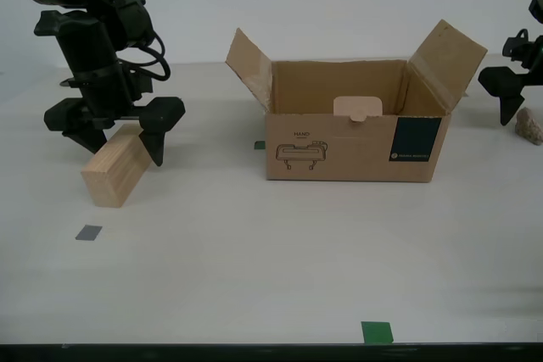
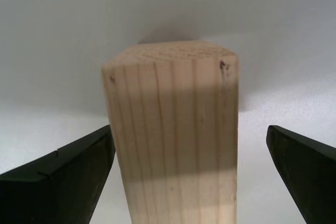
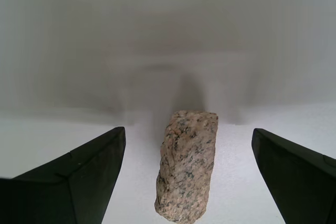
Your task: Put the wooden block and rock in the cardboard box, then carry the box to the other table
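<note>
The wooden block [image 1: 114,177] lies tilted on the off-white tabletop at the exterior view's left. My second gripper [image 1: 123,150] is open and straddles it; in the second wrist view the wooden block [image 2: 173,140] stands between the dark fingers [image 2: 63,177]. The rock [image 1: 529,127] sits at the exterior view's right edge under my first gripper [image 1: 513,99], which is open. The first wrist view shows the rock [image 3: 186,166] lying between its spread fingers [image 3: 73,177], untouched. The cardboard box [image 1: 352,154] stands in the middle with its flaps open. The other table is out of view.
A small green tape square [image 1: 377,332] lies near the table's front edge, another green mark [image 1: 260,145] sits beside the box, and a grey square [image 1: 88,232] lies in front of the block. A plain white wall runs behind the table.
</note>
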Tool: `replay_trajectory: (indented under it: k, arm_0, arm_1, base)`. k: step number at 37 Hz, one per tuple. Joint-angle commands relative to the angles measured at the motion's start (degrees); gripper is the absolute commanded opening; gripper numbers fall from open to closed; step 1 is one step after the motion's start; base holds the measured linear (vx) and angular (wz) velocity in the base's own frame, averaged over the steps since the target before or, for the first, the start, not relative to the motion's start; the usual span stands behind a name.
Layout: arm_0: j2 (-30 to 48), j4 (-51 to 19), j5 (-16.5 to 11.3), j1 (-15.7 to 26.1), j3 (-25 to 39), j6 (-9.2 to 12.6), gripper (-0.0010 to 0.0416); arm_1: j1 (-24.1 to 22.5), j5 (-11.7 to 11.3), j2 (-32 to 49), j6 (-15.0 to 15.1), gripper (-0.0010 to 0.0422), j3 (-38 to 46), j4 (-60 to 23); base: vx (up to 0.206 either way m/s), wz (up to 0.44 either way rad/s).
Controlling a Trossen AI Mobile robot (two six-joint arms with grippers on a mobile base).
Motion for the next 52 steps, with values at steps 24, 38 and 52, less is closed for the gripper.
replay_trajectory:
  k: [24,38,52]
  arm_0:
    - [-0.02,1.84,0.17,0.0,-0.28,-0.81,0.0261]
    - [-0.02,1.95,0.13,0.04,-0.31,-0.81,0.0169]
    - [-0.02,2.56,0.13,0.07,-0.31,-0.76,0.0162]
  arm_1:
    - [-0.04,-0.11,0.0,-1.27,0.0389,0.0,-2.75]
    - [-0.04,-0.11,0.0,-1.29,0.0347,0.0,-2.78]
    - [-0.04,-0.11,0.0,-1.29,0.0209,0.0,-2.47]
  base:
    - [0.0,0.0]
    - [0.0,0.0]
    - [0.0,0.0]
